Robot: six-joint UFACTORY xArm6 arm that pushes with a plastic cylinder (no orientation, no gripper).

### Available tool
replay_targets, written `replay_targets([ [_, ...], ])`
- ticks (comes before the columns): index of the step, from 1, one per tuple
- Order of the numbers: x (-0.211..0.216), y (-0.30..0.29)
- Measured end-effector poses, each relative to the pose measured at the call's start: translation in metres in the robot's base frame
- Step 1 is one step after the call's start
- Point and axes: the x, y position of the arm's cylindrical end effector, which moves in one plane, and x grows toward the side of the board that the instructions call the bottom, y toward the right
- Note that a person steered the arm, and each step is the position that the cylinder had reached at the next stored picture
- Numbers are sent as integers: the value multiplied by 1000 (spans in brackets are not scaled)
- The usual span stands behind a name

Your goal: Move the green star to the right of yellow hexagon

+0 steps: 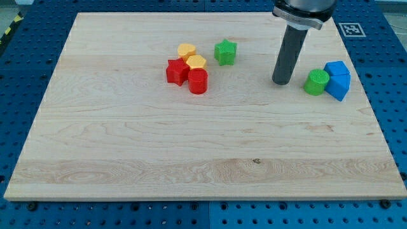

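Note:
The green star (225,52) lies on the wooden board, up and to the right of the yellow hexagon (196,62), with a small gap between them. A second yellow block (186,49) sits just above and left of the hexagon. My tip (282,82) rests on the board well to the right of the green star and just left of a green cylinder (316,83). The tip touches no block.
A red star-like block (176,71) and a red cylinder (198,81) sit against the yellow hexagon's lower side. Two blue blocks (338,79) stand right of the green cylinder, near the right edge of the board (191,152).

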Motion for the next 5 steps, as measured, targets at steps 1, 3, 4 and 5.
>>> replay_targets([
  [1, 0, -3],
  [3, 0, -17],
  [4, -4, -54],
  [5, -23, -89],
])
